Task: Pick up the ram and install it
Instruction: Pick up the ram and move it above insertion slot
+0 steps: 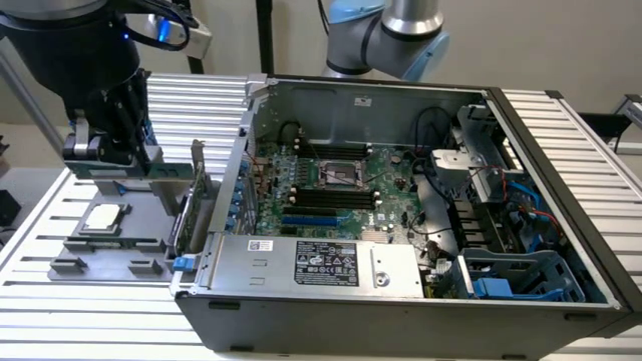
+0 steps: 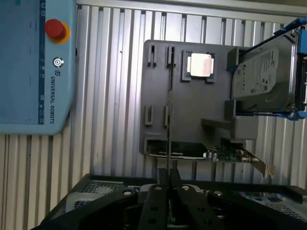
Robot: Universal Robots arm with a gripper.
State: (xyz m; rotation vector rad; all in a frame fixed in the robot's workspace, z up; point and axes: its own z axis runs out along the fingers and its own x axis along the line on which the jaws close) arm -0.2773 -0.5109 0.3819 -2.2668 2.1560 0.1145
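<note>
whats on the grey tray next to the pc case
On the grey tray: a silver processor chip, a green expansion card and a hard drive. The held ram hides a thin strip of it.

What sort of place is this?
Probably a robotics lab: an open grey metal computer case on a ribbed aluminium table, a dark grey plastic parts tray, and a blue Universal Robots control tablet.

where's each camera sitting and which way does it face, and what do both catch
Exterior view: off the arm, raised beside the open computer case, looking down into it and onto the grey tray at the exterior view's left; an arm joint behind the case and the gripper above the tray show.
Wrist view: on the wrist, looking down past the gripper, shut on the thin edge-on ram, onto the tray.
Shared: the tray and the processor chip on it.
</note>
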